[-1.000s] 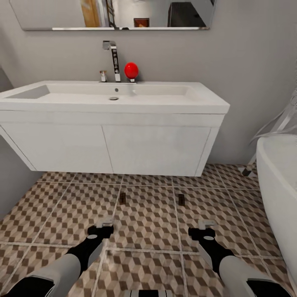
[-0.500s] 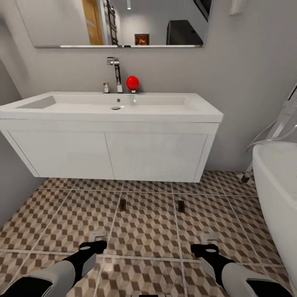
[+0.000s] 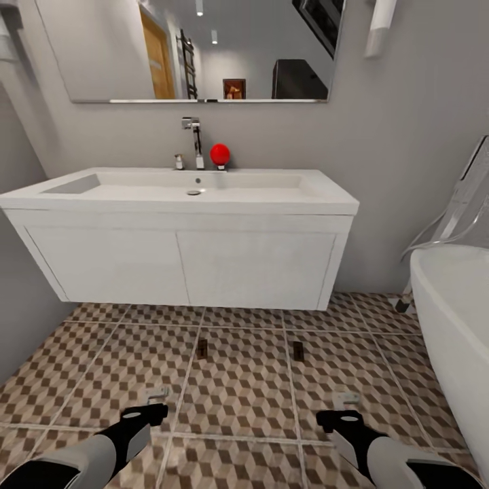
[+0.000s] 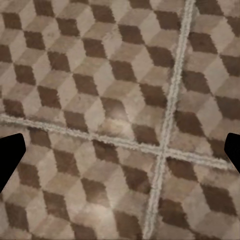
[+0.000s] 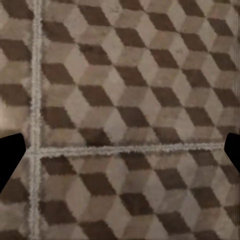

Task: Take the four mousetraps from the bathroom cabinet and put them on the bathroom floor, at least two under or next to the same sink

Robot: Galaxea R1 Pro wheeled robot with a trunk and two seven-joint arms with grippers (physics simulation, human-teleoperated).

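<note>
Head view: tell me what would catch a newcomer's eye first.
The red ball on the white sink beside the tap stands out first. Next comes the cube-patterned floor, with two small dark mousetraps lying in front of the sink. The white bathtub is at the right.

Bathtub (image 3: 451,319) cut by right edge, only near rim visible. Mirror (image 3: 190,47) cropped at top. Two mousetraps (image 3: 202,348) (image 3: 297,350) too small for detail. Both arms cut off at bottom edge. Left gripper (image 4: 120,152), right gripper (image 5: 120,152): only dark fingertip corners at frame sides.
</note>
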